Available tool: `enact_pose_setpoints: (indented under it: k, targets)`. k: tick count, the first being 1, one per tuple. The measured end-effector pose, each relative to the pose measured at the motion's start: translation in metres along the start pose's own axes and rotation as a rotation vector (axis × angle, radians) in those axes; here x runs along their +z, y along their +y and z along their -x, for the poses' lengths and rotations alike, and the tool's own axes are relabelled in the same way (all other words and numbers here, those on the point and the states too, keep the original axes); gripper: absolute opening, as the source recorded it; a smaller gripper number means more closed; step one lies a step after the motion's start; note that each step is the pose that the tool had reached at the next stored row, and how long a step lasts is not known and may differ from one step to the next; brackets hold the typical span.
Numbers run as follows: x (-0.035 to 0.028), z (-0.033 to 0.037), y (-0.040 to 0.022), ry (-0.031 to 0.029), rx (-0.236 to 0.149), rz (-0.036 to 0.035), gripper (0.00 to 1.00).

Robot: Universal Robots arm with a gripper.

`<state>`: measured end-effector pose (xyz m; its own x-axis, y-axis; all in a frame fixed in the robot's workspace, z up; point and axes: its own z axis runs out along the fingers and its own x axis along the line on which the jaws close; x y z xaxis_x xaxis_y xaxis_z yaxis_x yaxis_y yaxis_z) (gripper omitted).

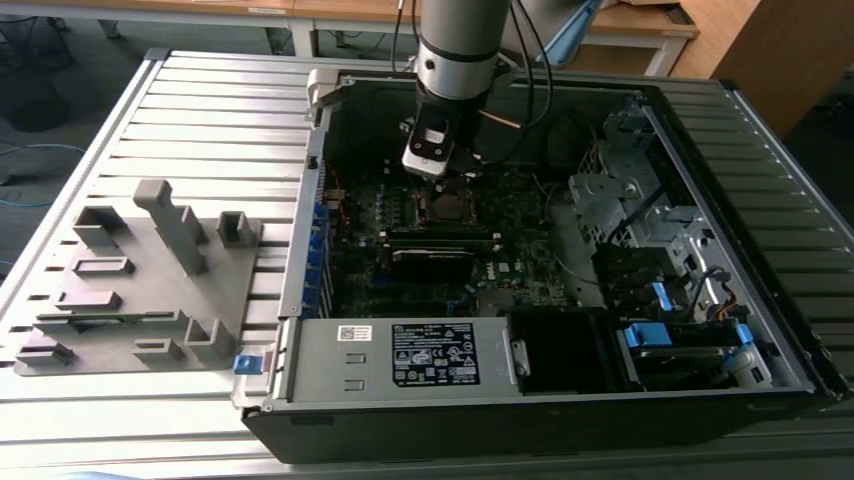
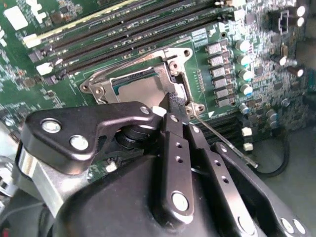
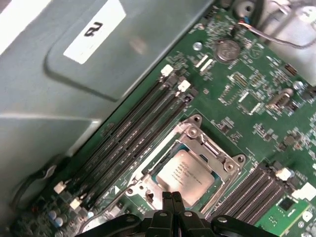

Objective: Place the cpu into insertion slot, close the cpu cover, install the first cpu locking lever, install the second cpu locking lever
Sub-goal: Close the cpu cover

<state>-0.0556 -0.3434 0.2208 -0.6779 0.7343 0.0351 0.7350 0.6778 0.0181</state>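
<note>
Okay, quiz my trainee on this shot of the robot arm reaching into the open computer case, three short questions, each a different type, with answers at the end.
1. True or false: the small flat square silver-beige cpu shows through the window of the thin silvery metal cpu cover.
2. The black gripper has its shut tips nearest: A the round coin battery, B the cpu cover's edge, C the blue drive clips.
3. In the exterior view, on which side of the open black computer case lies the grey plastic fixture plate?
Key: 1 true; 2 B; 3 the exterior view's left.
</note>
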Motion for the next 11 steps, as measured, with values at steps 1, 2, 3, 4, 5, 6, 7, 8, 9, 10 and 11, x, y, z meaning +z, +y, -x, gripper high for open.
enact_pose_setpoints:
  k: [1,2,3,4,5,6,7,8,9,10,11]
  targets:
    - [0.0001,0.0,0.0,0.0008,-0.042,-0.0014,0.11]
    - [0.0002,0.0,0.0,0.0011,-0.06,-0.0021,0.11]
    - [0.0002,0.0,0.0,0.0014,-0.08,-0.0028,0.11]
    - [0.0003,0.0,0.0,0.0018,-0.098,-0.0034,0.11]
    - [0.0004,0.0,0.0,0.0021,-0.116,-0.0041,0.11]
    - [0.0004,0.0,0.0,0.0024,-0.134,-0.0047,0.11]
    - [0.0005,0.0,0.0,0.0028,-0.152,-0.0054,0.11]
    - [0.0005,0.0,0.0,0.0031,-0.169,-0.006,0.11]
    - [0.0006,0.0,0.0,0.0034,-0.189,-0.0066,0.11]
    - [0.0007,0.0,0.0,0.0038,-0.206,-0.0073,0.11]
    - [0.0008,0.0,0.0,0.0041,-0.225,-0.0079,0.11]
